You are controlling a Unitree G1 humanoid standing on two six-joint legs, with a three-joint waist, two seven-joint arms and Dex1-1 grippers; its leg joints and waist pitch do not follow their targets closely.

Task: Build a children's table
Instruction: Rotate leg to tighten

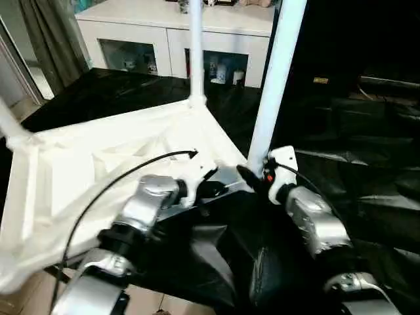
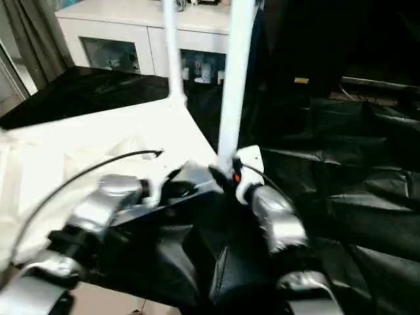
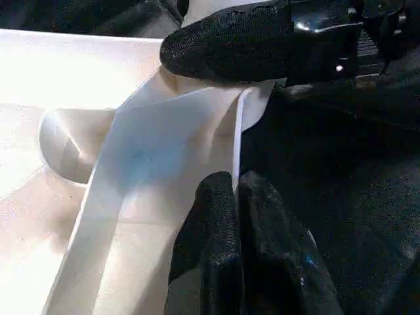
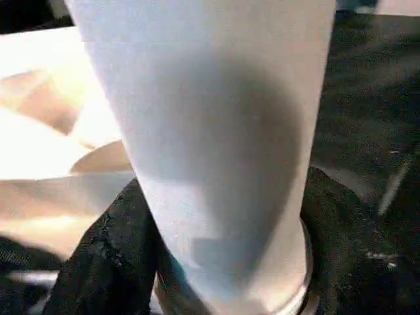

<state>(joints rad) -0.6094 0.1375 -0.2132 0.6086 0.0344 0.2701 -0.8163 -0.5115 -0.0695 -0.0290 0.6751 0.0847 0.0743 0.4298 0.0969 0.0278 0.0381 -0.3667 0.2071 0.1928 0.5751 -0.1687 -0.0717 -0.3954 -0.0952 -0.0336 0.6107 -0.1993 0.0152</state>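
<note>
The children's table lies upside down on the black-draped work table, its white top (image 1: 98,164) facing down with the ribbed underside showing. A far leg (image 1: 195,46) stands in its corner, and another leg (image 1: 10,125) rises at the left edge. The near-right leg (image 1: 275,79) stands upright in its corner. My right gripper (image 1: 256,174) is shut around that leg's base (image 4: 216,164), a black finger pressed on each side. My left gripper (image 3: 235,203) is shut on the top's thin rim (image 3: 237,131) just beside that corner, close to a right finger (image 3: 223,46).
Black drape (image 1: 367,131) covers the work table to the right and front, bunched in folds near my forearms. A white glass-door cabinet (image 1: 164,39) stands behind, with a grey curtain (image 1: 52,33) at far left. A black cable (image 1: 118,177) arcs over my left forearm.
</note>
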